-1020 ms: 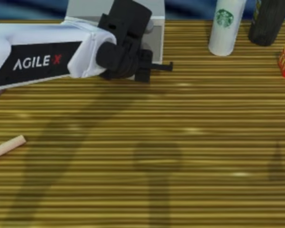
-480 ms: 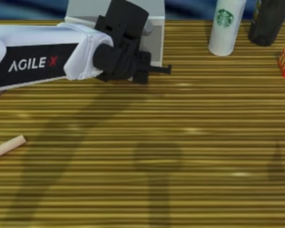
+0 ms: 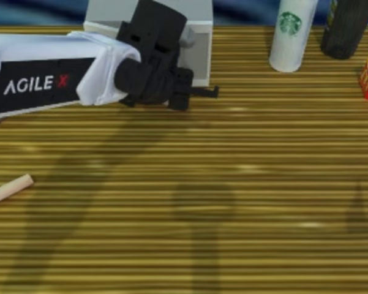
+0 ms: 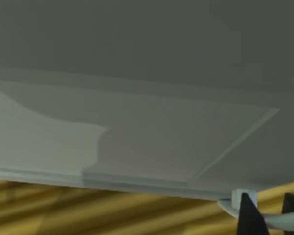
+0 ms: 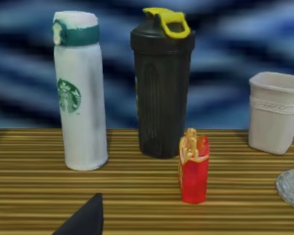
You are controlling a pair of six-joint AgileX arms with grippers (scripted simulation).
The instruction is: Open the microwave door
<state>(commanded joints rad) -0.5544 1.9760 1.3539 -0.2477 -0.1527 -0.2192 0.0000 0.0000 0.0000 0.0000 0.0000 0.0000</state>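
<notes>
Currently my left gripper (image 3: 213,92) at microwave (image 3: 196,24) front corner, fingers pinching its door handle (image 4: 235,205), white green-logo cup (image 3: 289,37) well beyond, nothing between.

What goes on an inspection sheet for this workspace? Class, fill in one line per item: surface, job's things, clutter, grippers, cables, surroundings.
Surface: striped wooden table.
Job's things: microwave at the far edge; door fills the left wrist view, with a pale handle at its edge.
Clutter: white cup, black shaker, red fries box, white tub, grey disc, wooden stick.
Grippers: left gripper at the handle, jaws around it; right gripper just in view, one dark finger showing.
Cables: nothing seen.
Surroundings: blurred blue backdrop.
</notes>
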